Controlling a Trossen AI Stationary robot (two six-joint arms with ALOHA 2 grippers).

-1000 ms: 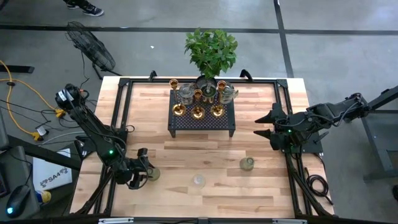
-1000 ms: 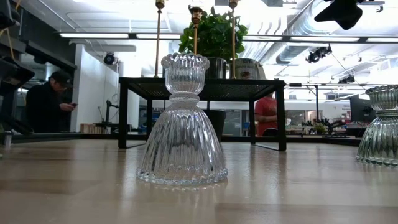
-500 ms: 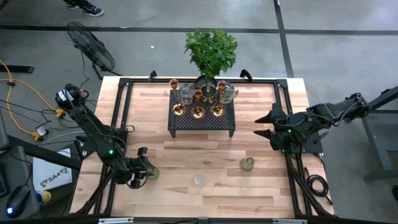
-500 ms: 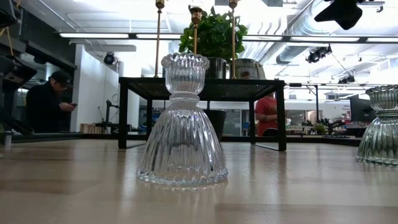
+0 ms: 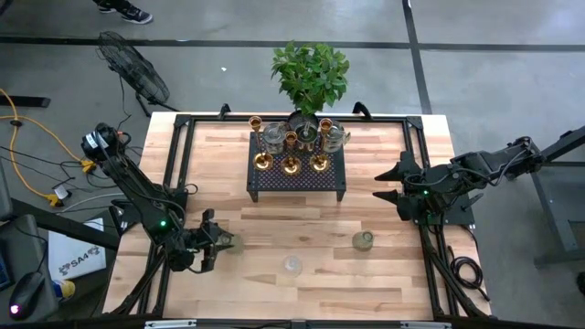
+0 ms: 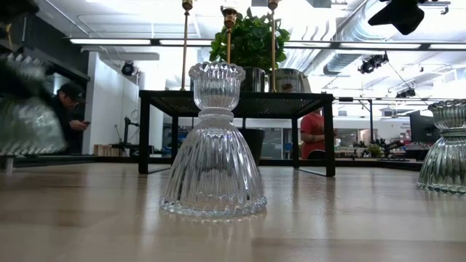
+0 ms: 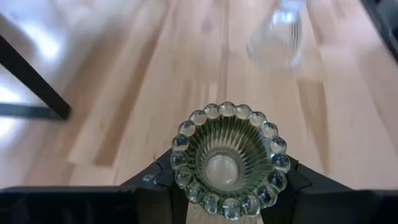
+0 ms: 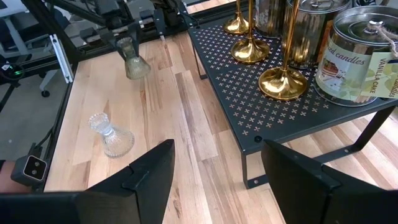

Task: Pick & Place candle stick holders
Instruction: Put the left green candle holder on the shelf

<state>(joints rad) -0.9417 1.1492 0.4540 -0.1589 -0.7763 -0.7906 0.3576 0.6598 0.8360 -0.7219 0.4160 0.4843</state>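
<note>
Wooden table (image 5: pixel 302 219): left gripper (image 5: pixel 212 243) clamped on greenish glass candle holder (image 7: pixel 227 158), lifted; slick ribbed glass may slip; right gripper (image 5: pixel 388 184) parted, idle.

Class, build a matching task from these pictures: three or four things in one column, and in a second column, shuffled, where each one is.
Things:
1. clear glass holder
2. greenish holder
3. brass holders
4. right gripper

Places:
a. on the black stand
b. clamped in the left gripper
c. open, waiting over the table's right edge
d. upright on the table's near middle

Pairs: 1-d, 2-b, 3-a, 4-c
</note>
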